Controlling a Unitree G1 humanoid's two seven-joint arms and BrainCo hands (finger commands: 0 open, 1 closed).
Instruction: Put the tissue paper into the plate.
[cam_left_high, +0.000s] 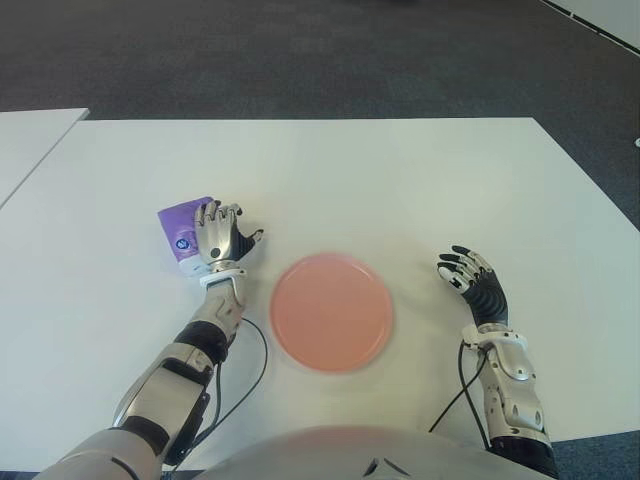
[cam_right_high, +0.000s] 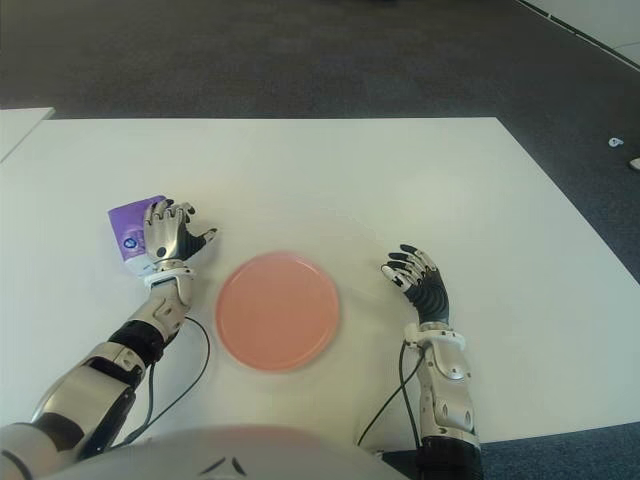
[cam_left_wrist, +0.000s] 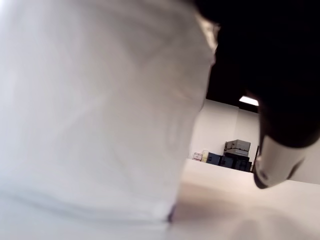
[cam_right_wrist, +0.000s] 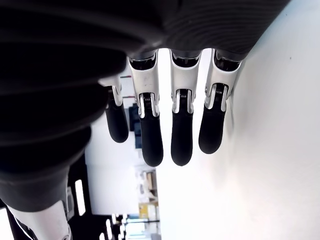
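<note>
A purple tissue pack (cam_left_high: 182, 232) is seen tilted up on the white surface (cam_left_high: 400, 180), at about ten o'clock from the pink plate (cam_left_high: 331, 312) and apart from it. The left hand (cam_left_high: 220, 236) is laid over the pack's right part, fingers draped across it; whether a firm grasp has been made cannot be told, since the left wrist view is filled by a pale, close face and one fingertip. The pack is judged not yet lifted.

Several failures can be foreseen. If the fingers are closed only on the top face, the slick wrapper may be pushed away toward nine o'clock rather than pinched. If only an edge is caught, the pack may be dropped short of the plate's rim during carrying. The plate, being light and shallow, could be nudged should the hand be brought in low.

The right hand (cam_left_high: 474, 281) is seen at three o'clock of the plate, fingers relaxed and empty.
</note>
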